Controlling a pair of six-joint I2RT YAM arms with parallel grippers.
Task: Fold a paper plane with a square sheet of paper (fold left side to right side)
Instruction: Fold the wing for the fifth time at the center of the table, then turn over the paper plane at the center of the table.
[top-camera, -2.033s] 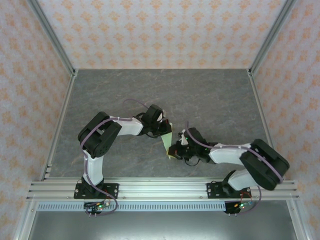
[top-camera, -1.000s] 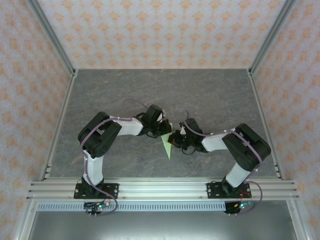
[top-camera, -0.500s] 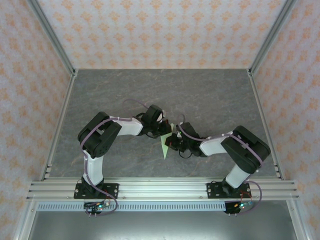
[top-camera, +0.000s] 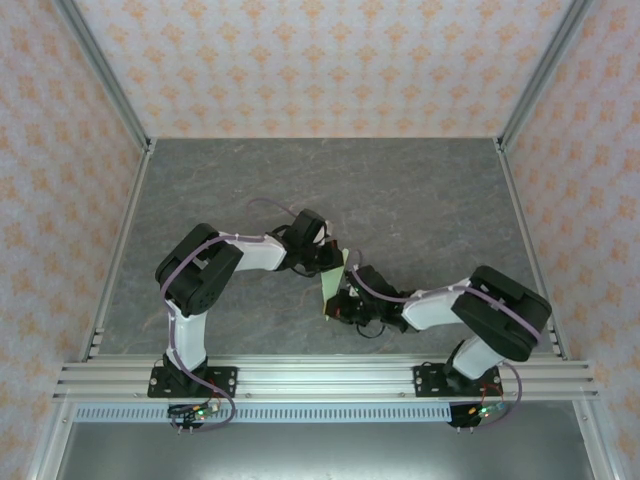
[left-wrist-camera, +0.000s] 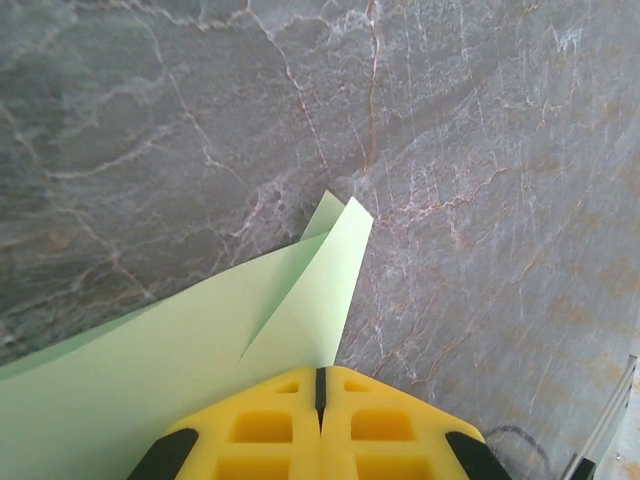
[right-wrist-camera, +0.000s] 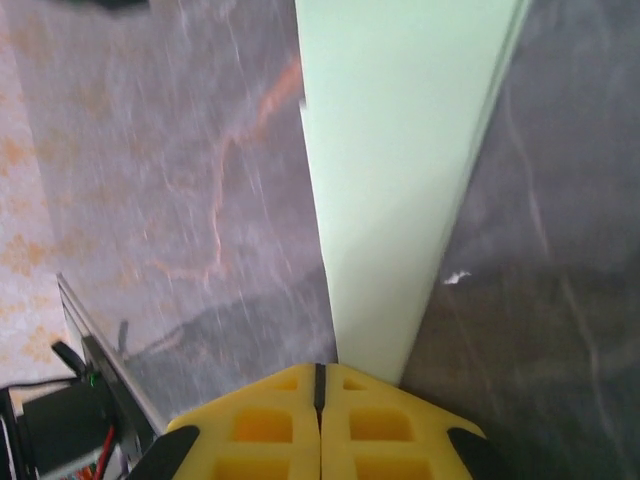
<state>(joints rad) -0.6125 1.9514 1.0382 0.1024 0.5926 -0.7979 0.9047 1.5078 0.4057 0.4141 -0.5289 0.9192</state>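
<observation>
The square sheet of paper (top-camera: 332, 285) is folded into a narrow pale green strip lying flat at the middle of the grey table. My left gripper (top-camera: 333, 264) is shut, its yellow fingertips down on the strip's far end. From the left wrist, the paper (left-wrist-camera: 200, 340) runs under the left gripper (left-wrist-camera: 320, 372), with a folded flap pointing away. My right gripper (top-camera: 340, 308) is shut at the strip's near end. Through the right wrist camera, the paper (right-wrist-camera: 400, 150) stretches straight ahead from the right gripper (right-wrist-camera: 320, 368), whose closed tips rest on its near edge.
The grey marbled table top (top-camera: 420, 190) is bounded by patterned walls and metal frame posts (top-camera: 100, 90). An aluminium rail (top-camera: 320, 378) with the arm bases runs along the near edge. The rail and cables (right-wrist-camera: 60, 430) show at the lower left of the right wrist view.
My right gripper, still shut, slid along the paper from beside the left gripper back toward the near edge. The left gripper stayed put on the far end.
</observation>
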